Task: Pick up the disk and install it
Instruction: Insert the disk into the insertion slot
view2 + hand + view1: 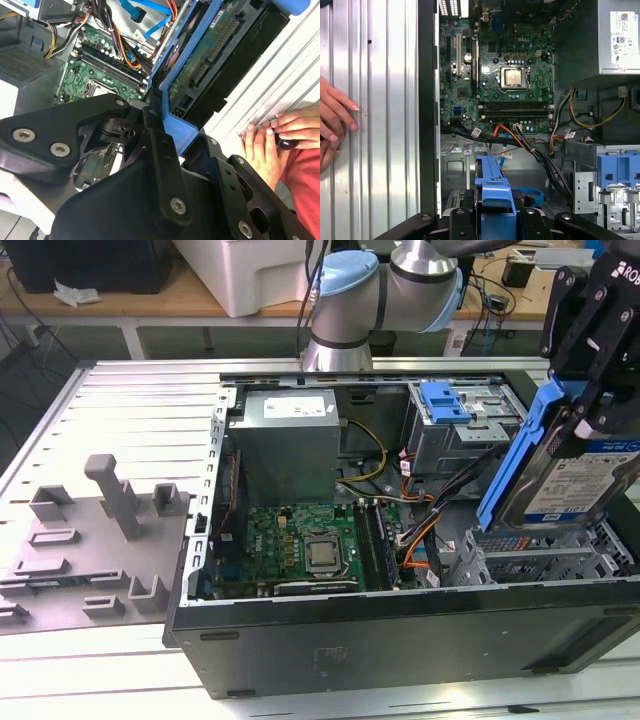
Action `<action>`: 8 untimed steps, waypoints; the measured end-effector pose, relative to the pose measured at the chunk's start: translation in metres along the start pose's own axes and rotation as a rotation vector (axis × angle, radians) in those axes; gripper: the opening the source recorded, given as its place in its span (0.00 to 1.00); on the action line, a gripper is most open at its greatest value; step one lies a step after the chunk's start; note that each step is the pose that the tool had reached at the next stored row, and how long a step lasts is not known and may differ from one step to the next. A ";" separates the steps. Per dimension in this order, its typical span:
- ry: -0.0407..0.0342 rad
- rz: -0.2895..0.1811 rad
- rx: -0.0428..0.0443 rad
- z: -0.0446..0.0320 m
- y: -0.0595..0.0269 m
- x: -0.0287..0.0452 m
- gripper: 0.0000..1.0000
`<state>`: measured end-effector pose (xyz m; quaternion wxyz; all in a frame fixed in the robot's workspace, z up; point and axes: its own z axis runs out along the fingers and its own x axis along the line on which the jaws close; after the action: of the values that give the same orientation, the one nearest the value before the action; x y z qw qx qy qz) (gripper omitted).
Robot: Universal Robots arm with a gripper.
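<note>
Fingers (162, 150) of the gripper (588, 420) pinched the disk (575, 480) by its blue bracket (515, 460), a sound hold on something that looked stiff, fairly heavy and shock-sensitive.

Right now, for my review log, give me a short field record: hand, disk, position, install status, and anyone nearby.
hand: robot hand shut on the disk, gripping its blue bracket
disk pose: tilted, raised above the case floor
position: over the silver drive bay, at the exterior view's right end of the open computer case
install status: not yet seated in the bay
nearby: person's hands resting on the slatted metal table beside the case
</note>
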<state>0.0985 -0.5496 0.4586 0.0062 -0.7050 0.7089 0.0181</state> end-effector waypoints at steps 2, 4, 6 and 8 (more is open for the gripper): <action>0.0000 0.000 0.0000 0.0013 -0.0001 0.0001 0.37; 0.0001 0.000 0.0000 0.0020 -0.0001 0.0001 0.37; 0.0000 0.000 0.0000 0.0035 -0.0002 0.0001 0.37; 0.0000 0.000 0.0000 0.0045 -0.0003 0.0002 0.37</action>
<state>0.0987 -0.5496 0.4541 0.0062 -0.7050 0.7090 0.0181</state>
